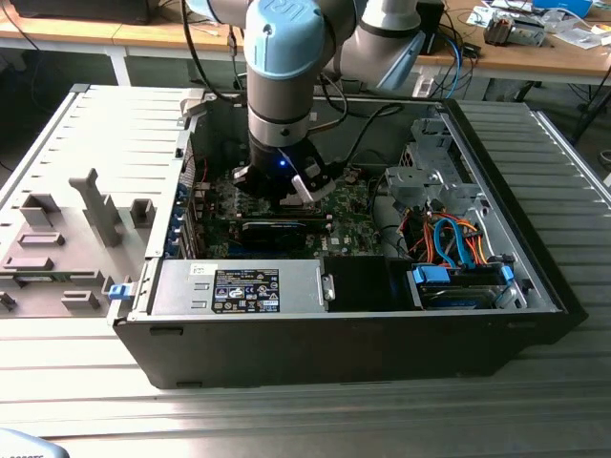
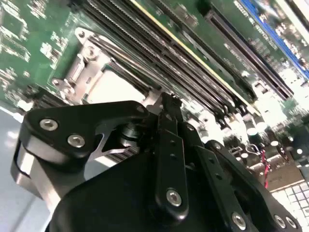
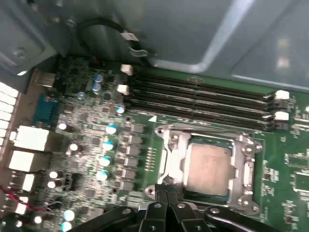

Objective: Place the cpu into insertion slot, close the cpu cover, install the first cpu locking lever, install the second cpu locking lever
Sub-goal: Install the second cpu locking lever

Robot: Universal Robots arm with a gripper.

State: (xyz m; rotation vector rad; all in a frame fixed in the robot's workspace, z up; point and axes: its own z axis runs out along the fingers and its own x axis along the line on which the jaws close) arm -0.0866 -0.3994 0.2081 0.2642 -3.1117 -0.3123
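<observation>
An open black desktop computer case point(image 1: 334, 353) lies on its side on a ribbed grey metal table point(image 1: 286, 410), with a green circuit board point(image 1: 353, 205) inside. A light blue and grey robot arm point(image 1: 282, 57) reaches straight down into the case, and its black gripper point(image 1: 282, 186) hangs low over the board, near the middle of the case in the exterior view

In the first wrist view, the small flat square cpu with a silvery-grey metal top point(image 3: 207, 166) sits in the insertion slot point(image 3: 166, 162), a square socket with a shiny metal rim. The thin silvery metal cpu cover point(image 3: 246, 164) frames the chip and appears to lie down over it, though the blur makes this uncertain. Long black memory slots point(image 3: 198, 99) run just beside the socket

The gripper's black fingers point(image 3: 166, 198) are pressed together, their tips right at the socket's edge. In the second wrist view the closed fingertips point(image 2: 169, 113) meet beside the pale chip point(image 2: 116, 87)
</observation>
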